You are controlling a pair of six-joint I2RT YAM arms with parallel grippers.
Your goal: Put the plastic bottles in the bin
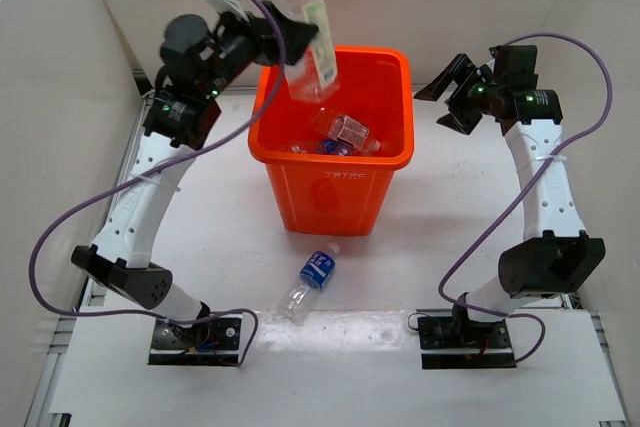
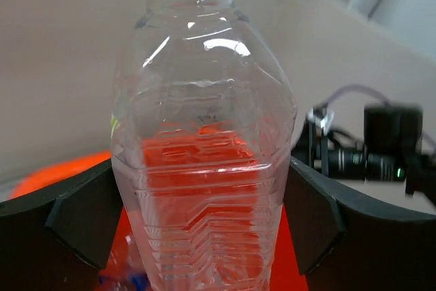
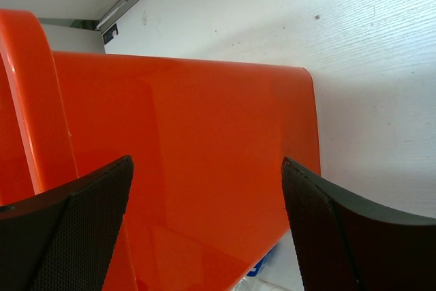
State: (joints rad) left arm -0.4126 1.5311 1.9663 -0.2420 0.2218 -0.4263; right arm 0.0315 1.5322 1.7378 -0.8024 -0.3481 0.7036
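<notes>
My left gripper [image 1: 303, 25] is shut on a clear plastic bottle [image 1: 308, 47] with a white cap and holds it tilted, cap up, above the back left of the orange bin [image 1: 330, 197]. In the left wrist view the bottle [image 2: 204, 141] fills the gap between the fingers [image 2: 85, 219], with the bin's orange [image 2: 61, 172] behind it. Several bottles [image 1: 340, 133] lie inside the bin. One blue-labelled bottle [image 1: 312, 280] lies on the table in front of the bin. My right gripper [image 1: 447, 97] is open and empty beside the bin's right rim, facing its wall [image 3: 191, 141].
White walls enclose the table on the left, back and right. The left arm's purple cable [image 1: 60, 237] loops out on the left, and the right arm's cable [image 1: 590, 77] arcs at the right. A bit of blue-labelled bottle [image 3: 267, 264] shows below the bin's corner in the right wrist view.
</notes>
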